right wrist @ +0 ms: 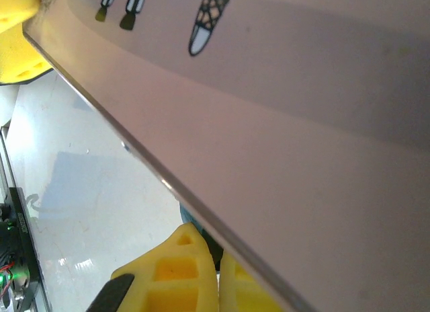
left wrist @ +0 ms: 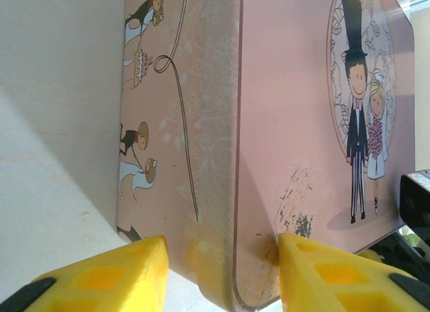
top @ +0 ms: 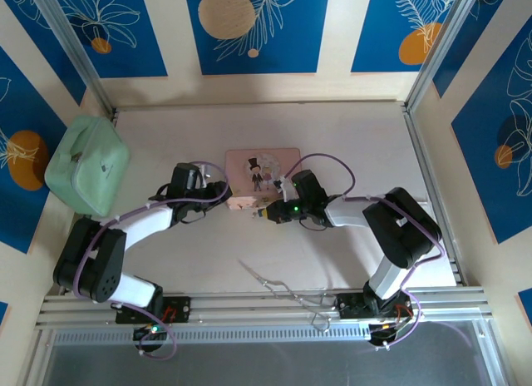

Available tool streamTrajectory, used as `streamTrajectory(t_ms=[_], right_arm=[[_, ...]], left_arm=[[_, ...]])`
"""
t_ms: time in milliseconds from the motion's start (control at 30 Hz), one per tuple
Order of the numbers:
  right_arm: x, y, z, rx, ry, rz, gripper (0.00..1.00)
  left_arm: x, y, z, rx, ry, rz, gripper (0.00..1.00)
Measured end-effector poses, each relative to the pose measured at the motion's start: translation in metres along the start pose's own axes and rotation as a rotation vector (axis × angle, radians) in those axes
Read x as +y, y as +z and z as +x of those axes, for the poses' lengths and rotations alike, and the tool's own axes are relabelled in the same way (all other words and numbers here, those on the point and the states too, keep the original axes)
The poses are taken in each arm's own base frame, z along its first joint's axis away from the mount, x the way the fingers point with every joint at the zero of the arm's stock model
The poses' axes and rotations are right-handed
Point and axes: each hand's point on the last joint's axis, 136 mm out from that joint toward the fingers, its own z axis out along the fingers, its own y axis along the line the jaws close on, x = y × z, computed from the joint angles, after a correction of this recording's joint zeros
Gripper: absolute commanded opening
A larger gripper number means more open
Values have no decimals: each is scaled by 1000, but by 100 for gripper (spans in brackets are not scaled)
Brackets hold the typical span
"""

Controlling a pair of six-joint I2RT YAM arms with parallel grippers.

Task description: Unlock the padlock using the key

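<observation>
Up close, the right gripper [right wrist: 216,258] has its yellow fingers almost together beneath the edge of the pink tin [left wrist: 302,124], with a blue-green sliver [right wrist: 185,214] at their tips; I cannot tell whether that is the padlock, or whether it is gripped. The left gripper [left wrist: 222,258] is spread wide astride the tin's near corner, one pad touching the lid, above the white table [top: 166,136]
</observation>
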Motion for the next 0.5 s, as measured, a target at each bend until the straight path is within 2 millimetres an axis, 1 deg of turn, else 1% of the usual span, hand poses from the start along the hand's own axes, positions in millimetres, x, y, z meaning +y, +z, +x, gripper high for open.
streamTrajectory(t_ms=[200,400,500], right_arm=[[1,0,0,5,1,-3,0],[1,0,0,9,4,-2,0],[1,0,0,11,5,-1,0]], left_arm=[[0,-3,-3,15,-10,-40,55],[-7,-2,-13,11,-5,-51,55],[-3,3,-12,23,-12,-58,55]])
